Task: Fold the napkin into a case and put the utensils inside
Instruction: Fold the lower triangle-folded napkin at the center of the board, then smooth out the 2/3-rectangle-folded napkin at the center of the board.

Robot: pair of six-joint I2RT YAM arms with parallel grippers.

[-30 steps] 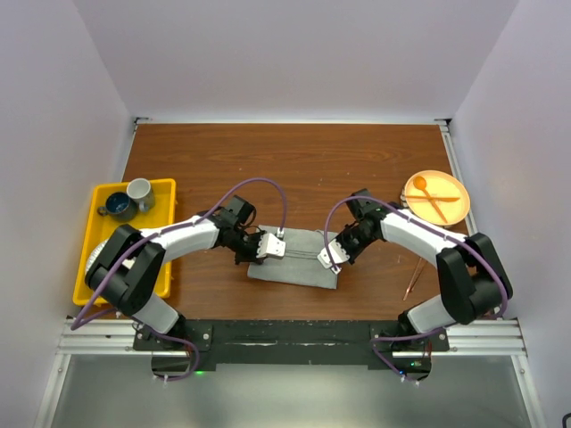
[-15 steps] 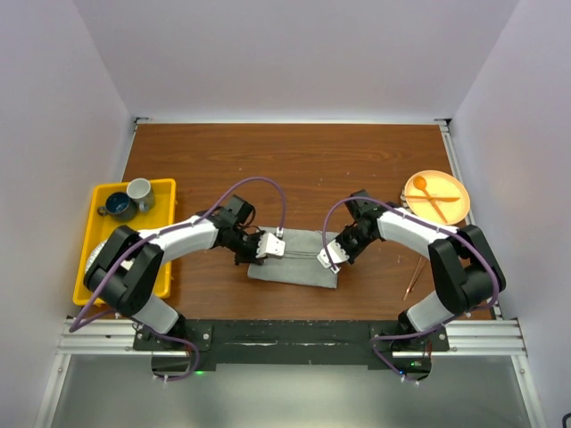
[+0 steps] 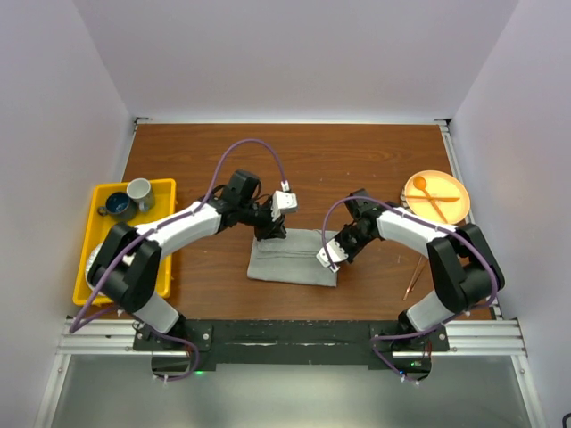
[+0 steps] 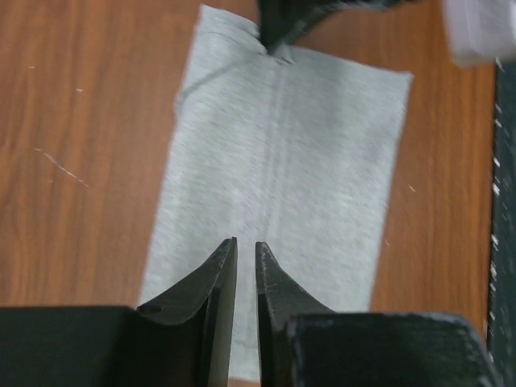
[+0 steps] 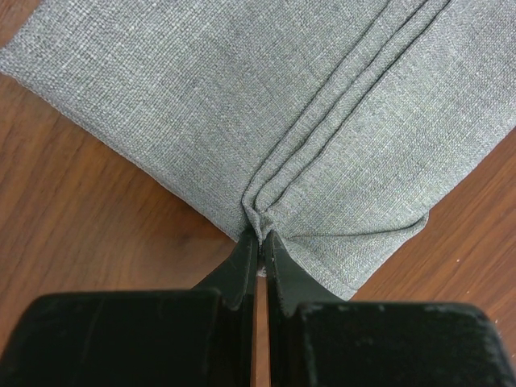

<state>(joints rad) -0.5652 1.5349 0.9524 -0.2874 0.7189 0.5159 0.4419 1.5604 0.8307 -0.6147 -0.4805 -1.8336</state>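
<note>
At the left edge of the brown wooden table [image 3: 303, 160] sits one yellow rectangular tray [image 3: 159, 192] holding two mugs, one dark blue [image 3: 117, 206] and one grey [image 3: 140, 193]. The left gripper [image 4: 246, 244] hovers over the left short edge of the one light-grey folded cloth napkin [image 3: 294, 260]. Its jaws stand a narrow slit apart with nothing between them.

The napkin lies flat as a layered rectangle in the table's middle, nearer the front edge. A broad band of bare wood runs from it to the far edge. The right gripper [image 5: 260, 235] pinches the napkin's stacked folds at its right short edge, jaws closed on the cloth.

Further right, slim copper-coloured metal utensils [image 3: 414, 278] lie on the wood, well apart from the napkin; I cannot tell their number. By the right edge, one pale orange round plate [image 3: 457, 212] carries one orange spoon [image 3: 419, 184] and one orange fork [image 3: 448, 197], crossed.
</note>
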